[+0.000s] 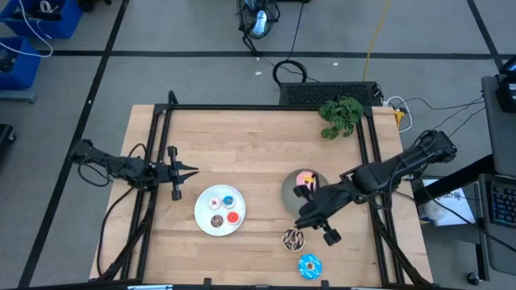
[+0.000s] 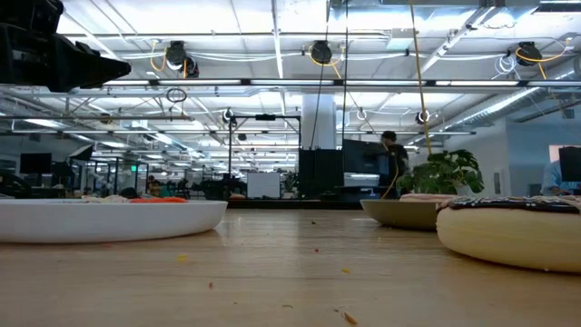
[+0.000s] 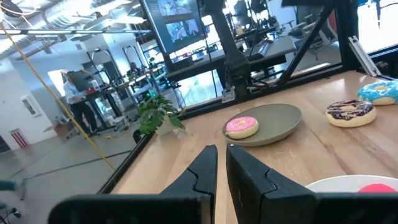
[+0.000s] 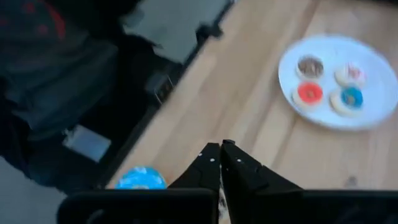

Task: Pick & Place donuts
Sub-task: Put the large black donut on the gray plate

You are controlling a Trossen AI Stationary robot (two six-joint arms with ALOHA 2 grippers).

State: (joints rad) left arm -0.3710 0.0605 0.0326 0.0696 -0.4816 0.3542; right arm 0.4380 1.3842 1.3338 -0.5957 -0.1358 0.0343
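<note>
Chocolate donut (image 1: 293, 238) just beside right fingers (image 1: 302, 223)

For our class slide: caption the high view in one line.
Right gripper above chocolate donut; pink donut on grey plate.

You find no text, label, brand, number or sign that can be read in any of the four views. The screens (image 3: 180, 25) hanging in the room beyond the counter's far edge show bright patches in the left wrist view, but you cannot make out any writing on them. A small red wall fixture (image 3: 13, 137) off to the side of that same view carries no legible marking. The papers (image 1: 448, 197) lying on the floor past the counter's right edge in the high view are too small for you to read. The donuts, the plates and the arms bear no lettering you can see.
</note>
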